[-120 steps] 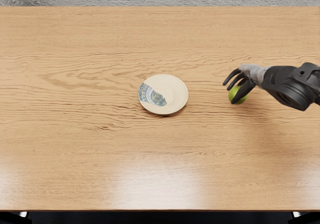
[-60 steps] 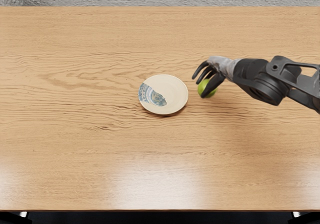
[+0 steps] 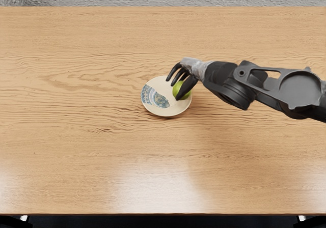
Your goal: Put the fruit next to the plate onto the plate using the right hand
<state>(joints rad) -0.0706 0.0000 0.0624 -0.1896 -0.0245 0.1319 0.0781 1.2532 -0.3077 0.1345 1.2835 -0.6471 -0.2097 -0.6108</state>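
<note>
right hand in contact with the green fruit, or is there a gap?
Touching. Head view: the right hand has its dark fingers curled over the green fruit, overlapping it with no gap, above the plate.

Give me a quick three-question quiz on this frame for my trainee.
1. True or false: the fruit lies on bare wood, well clear of the plate.
2. The right hand is: A open and empty; B shut on the fruit; C out of view.
3. Fill in: the plate's blue pattern is on its ___ side in the picture.
Key: 1 false; 2 B; 3 left.
</note>
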